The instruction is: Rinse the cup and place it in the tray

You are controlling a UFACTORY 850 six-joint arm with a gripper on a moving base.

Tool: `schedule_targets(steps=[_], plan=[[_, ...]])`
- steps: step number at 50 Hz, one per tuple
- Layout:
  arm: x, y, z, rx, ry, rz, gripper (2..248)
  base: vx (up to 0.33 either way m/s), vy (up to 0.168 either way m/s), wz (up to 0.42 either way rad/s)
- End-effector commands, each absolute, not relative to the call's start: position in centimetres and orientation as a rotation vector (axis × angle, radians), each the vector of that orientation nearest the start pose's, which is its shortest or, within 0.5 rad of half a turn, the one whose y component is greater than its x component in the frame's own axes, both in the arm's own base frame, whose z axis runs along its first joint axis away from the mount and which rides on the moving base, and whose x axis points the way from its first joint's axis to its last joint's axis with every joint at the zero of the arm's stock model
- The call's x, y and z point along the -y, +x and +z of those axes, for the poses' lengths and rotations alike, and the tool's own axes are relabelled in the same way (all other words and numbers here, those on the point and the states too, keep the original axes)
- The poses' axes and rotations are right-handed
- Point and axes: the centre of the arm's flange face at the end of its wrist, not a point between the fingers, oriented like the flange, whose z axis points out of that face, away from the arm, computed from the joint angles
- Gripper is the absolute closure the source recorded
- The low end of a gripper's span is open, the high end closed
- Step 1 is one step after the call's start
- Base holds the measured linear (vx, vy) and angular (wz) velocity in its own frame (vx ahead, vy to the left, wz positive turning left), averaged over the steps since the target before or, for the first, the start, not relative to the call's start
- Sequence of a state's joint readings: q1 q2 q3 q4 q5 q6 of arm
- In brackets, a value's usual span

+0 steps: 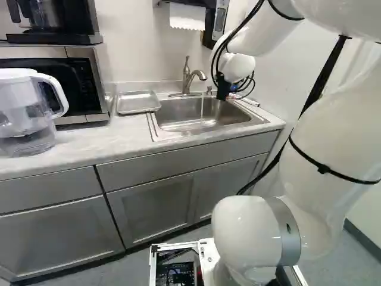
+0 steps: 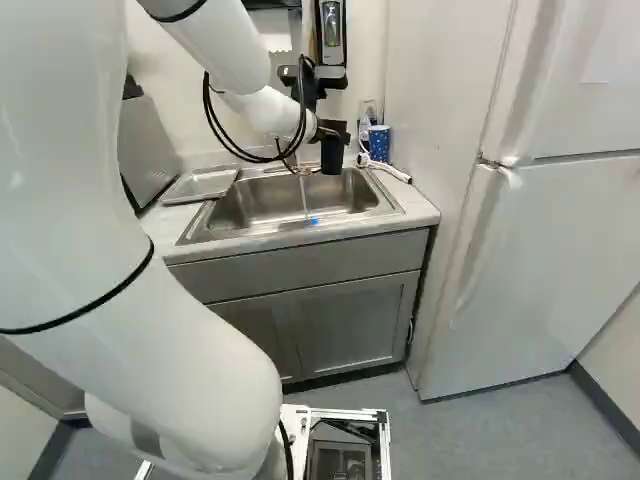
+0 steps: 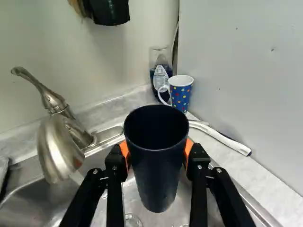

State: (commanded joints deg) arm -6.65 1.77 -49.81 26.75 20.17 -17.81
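Black and upright, the cup [image 3: 156,165] is clamped between the fingers' orange pads [image 3: 189,148] over the sink [image 1: 172,116], near the running tap [image 3: 57,149], likely so it can be rinsed before going in the tray [image 1: 138,102].

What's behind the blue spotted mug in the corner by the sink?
Behind the mug stands a clear bottle, dark blue lower down, with a pale label. The mug covers part of its lower side, so that bit can't be seen.

Two cups [image 3: 155,172]; one tray [image 1: 138,102]; one sink [image 1: 181,113]; one faucet [image 1: 187,80]; one pitcher [image 1: 21,113]; one microwave [image 1: 77,83]
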Motion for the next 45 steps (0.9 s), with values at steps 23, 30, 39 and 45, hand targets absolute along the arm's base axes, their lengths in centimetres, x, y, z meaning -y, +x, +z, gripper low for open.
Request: schedule_targets(steps=[23,30,39,45], plan=[[6.9,47.7,55.5,-0.48,-2.643,-1.891,125,0.0,0.0,0.0],[6.8,47.4,54.9,-0.481,-2.646,-1.898,125,0.0,0.0,0.0],[6.4,47.3,54.1,-0.472,-2.648,-1.907,125,0.0,0.0,0.0],[6.0,47.3,53.6,-0.461,-2.651,-1.906,125,0.0,0.0,0.0]])
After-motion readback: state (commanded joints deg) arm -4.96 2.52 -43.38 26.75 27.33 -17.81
